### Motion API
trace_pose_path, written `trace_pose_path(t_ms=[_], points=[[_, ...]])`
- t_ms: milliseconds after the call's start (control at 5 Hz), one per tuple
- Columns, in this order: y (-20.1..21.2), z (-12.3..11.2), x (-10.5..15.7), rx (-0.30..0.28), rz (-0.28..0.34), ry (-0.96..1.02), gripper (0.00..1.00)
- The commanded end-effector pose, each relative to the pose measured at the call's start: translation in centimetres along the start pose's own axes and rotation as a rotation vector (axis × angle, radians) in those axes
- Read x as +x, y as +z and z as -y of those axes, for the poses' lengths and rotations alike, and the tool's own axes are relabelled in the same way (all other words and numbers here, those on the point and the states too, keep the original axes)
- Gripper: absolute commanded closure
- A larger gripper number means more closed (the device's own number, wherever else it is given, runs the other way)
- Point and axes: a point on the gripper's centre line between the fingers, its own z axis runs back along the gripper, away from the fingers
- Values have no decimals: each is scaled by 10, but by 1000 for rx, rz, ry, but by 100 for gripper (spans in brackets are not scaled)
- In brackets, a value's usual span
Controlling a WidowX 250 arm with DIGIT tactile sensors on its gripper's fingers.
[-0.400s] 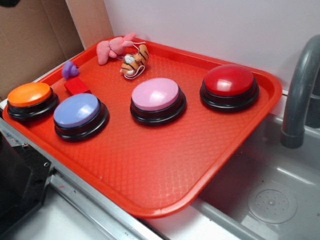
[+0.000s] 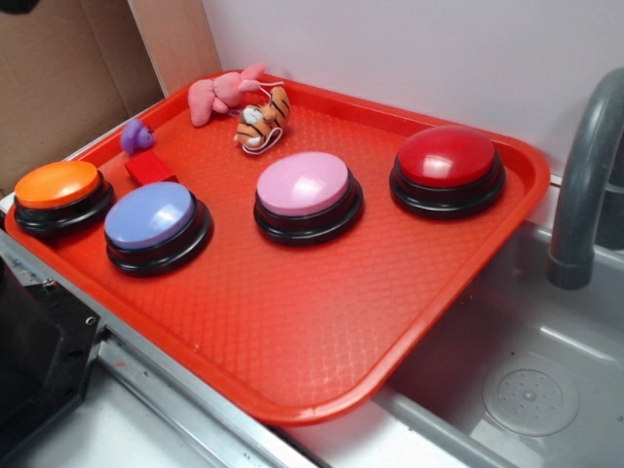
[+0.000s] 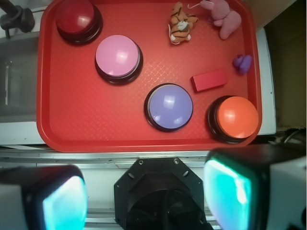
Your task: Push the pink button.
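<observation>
So the pink button (image 2: 302, 183) is sitting roughly mid-tray on the red tray (image 2: 322, 322), a glossy pale-pink dome on a black round base. In the wrist view it's up in the left half, between the dark red button (image 3: 74, 17) in the top left corner and the lavender-blue button (image 3: 169, 105) nearer the middle. Nothing is touching it.

The tool (image 3: 146, 191) is seen from the wrist camera with both fingers wide apart (the pads (image 3: 64, 201) are blurry and glowing teal at the bottom corners), and there's nothing between them, so it's open and empty. It hangs over the near edge of the worktop, on the lavender and orange side of the tray, well apart from the pink button. In the exterior view I can't really make it out, just some black hardware at the lower left.

Other stuff on the tray: the orange button (image 2: 57, 185) at the left edge just beside the lavender-blue one, a small red block (image 2: 148, 169) behind those two, and a little purple thing (image 2: 136, 136) near the back rim. A tiger plush (image 2: 261, 119) and a pink plush (image 2: 219, 93) lie side by side at the far rim, behind the pink button.

To the right of the tray is a grey sink (image 2: 531, 390) with a grey faucet (image 2: 585, 185).
</observation>
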Motion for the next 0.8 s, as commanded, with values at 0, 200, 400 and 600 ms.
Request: trace_pose_path(t_ms=[0, 200, 400, 600], points=[[-59, 5, 94, 135, -101, -324, 0], [-83, 11, 137, 139, -104, -430, 0], [-118, 19, 156, 155, -102, -506, 0], [-146, 31, 145, 110, -78, -466, 0]])
